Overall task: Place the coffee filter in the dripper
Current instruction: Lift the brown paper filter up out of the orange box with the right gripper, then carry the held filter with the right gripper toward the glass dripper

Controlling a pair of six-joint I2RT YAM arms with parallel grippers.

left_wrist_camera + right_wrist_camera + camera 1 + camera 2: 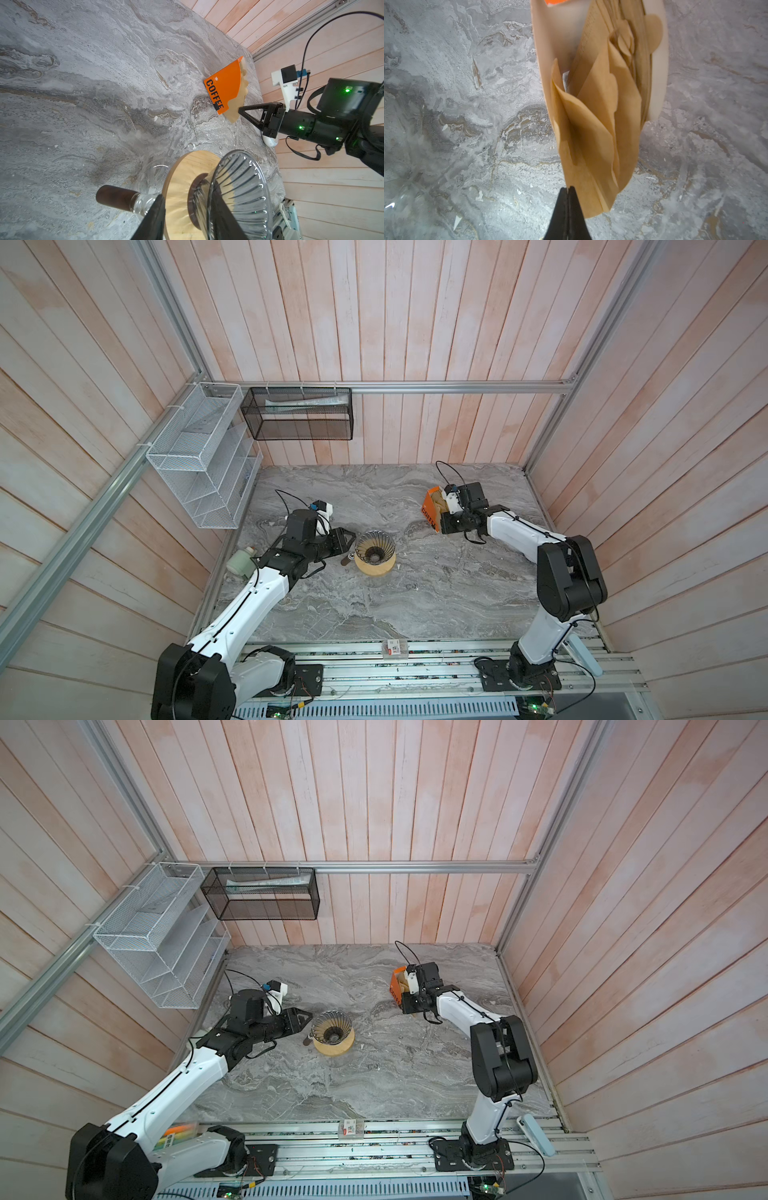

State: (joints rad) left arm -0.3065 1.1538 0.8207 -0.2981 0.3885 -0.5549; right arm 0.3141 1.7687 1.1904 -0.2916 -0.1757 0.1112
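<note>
The dripper [376, 549] [245, 187], a dark ribbed cone, sits in a wooden ring [374, 568] on a clear glass vessel with a brown handle [116, 196], mid-table. My left gripper [187, 196] [348, 538] is part open just left of the dripper, holding nothing. Tan coffee filters stand in an orange COFFEE box [224, 87] [430, 512] at the back right. The front coffee filter [591, 135] [233, 116] sticks out of the box. My right gripper [568, 188] [240, 109] is shut, pinching that filter's lower edge.
A white mesh rack [199, 456] and a black mesh basket [299, 414] hang on the back-left walls. A pale green bottle [241, 564] stands beside the left arm. A small labelled box [394, 647] lies on the front rail.
</note>
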